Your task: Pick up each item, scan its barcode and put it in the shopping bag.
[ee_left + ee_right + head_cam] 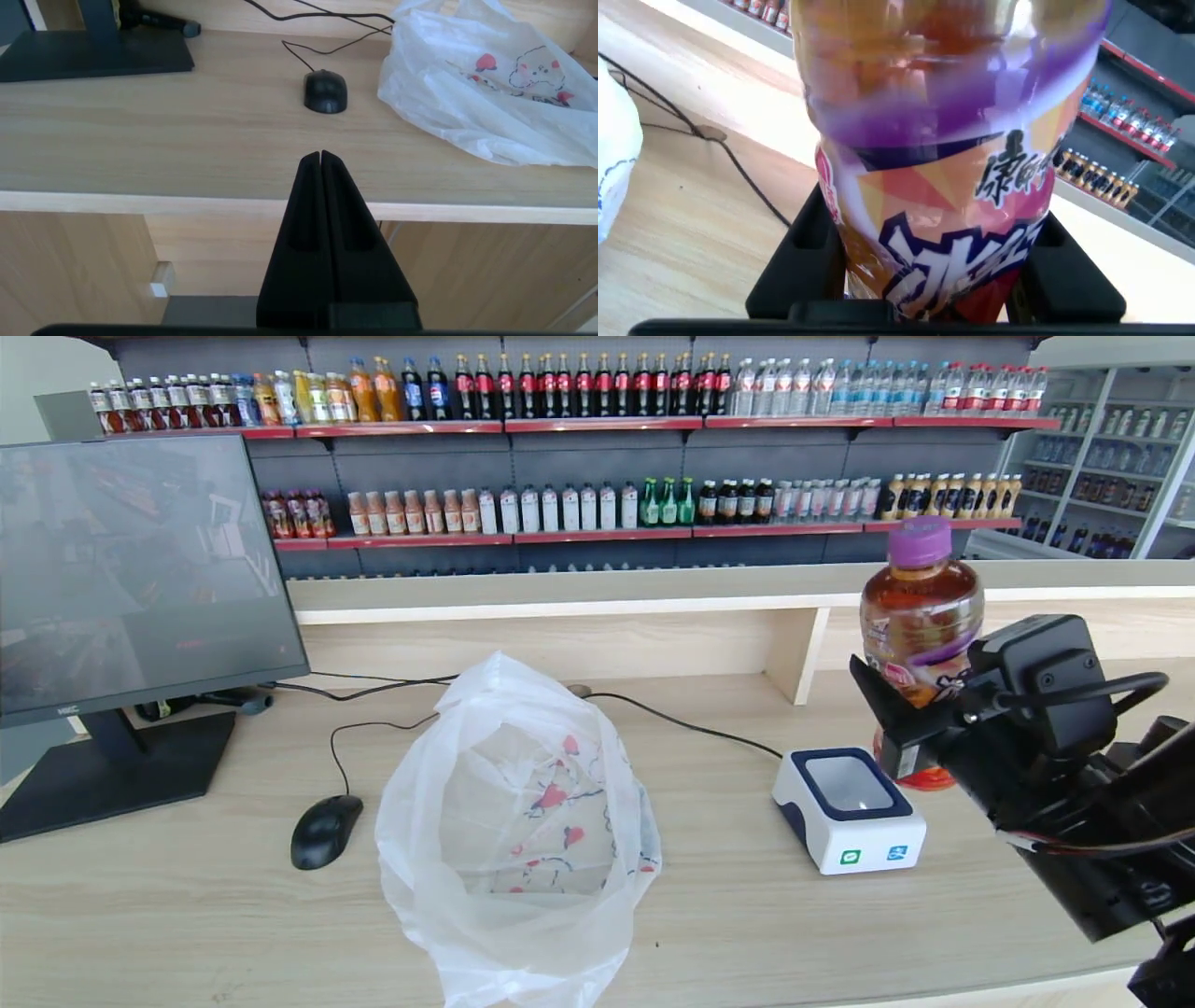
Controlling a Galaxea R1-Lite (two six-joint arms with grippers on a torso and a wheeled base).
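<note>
Pale wood counter (747, 915) across your front, drink shelves (597, 429) lining the wall behind it.

Your right gripper (920, 709) is clamped on the bottle (920, 607). It is tea-coloured with a purple cap and is held upright over the counter's right side. In the right wrist view the black fingers (799, 252) hug the label on both sides. Its base is clear of the wood.

Just in front of it and to its left sits the scanner (848, 807), with its window facing up.

Your left gripper (320, 163) has its fingers pressed together on nothing. It hangs out past the counter's near edge, pointing toward the mouse (325, 91).

Centre counter, the shopping bag (518, 821) stands with its mouth open. A strip of bare wood lies between it and the scanner.

A cable (691, 728) runs behind the bag to the scanner.

Far left, the monitor (140, 569) stands on its base. Behind everything, a raised ledge (560, 593) and its upright divider (796, 653) border the back of the counter.
</note>
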